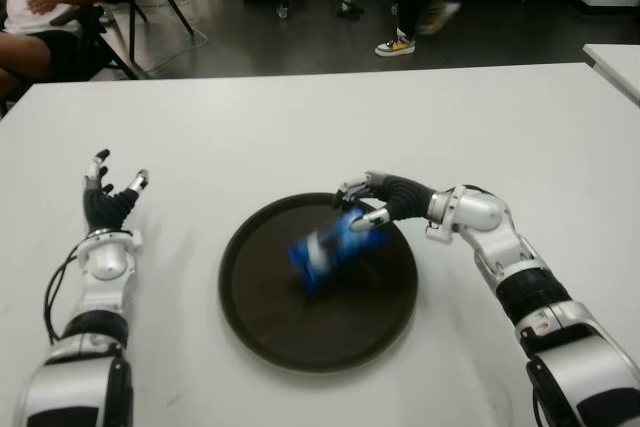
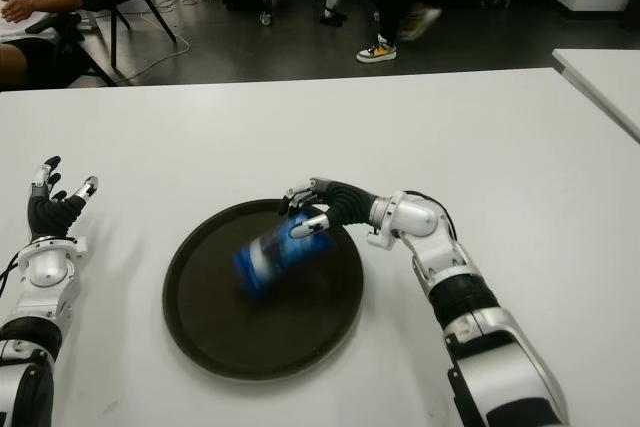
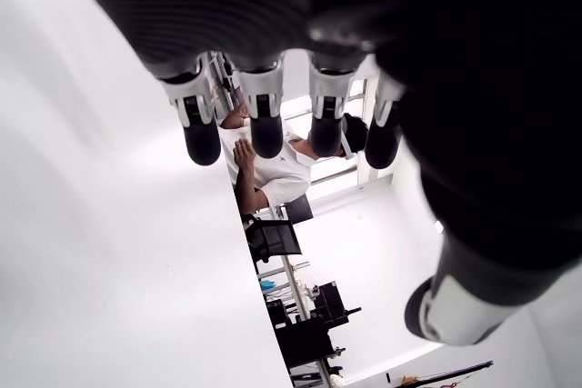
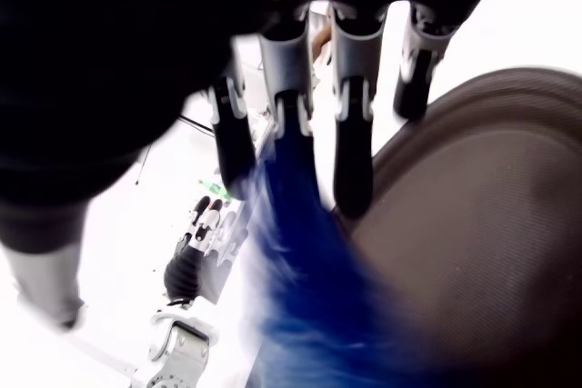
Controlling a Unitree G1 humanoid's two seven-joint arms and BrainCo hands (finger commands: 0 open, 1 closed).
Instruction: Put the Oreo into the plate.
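One blurred blue Oreo packet (image 1: 326,247) hung tilted just below the right hand (image 1: 372,204), over the round dark-brown plate (image 1: 262,322); fingers looked loosened, contact unclear, probably mid-release so it lands inside. Farther off, the left hand (image 1: 108,199) showed spread and empty over the white table (image 1: 300,127).

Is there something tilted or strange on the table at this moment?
Yes: the blue Oreo pack is tilted over the dark plate, blurred, just below the right hand, whose fingers are spread. The left hand shows left of the plate.
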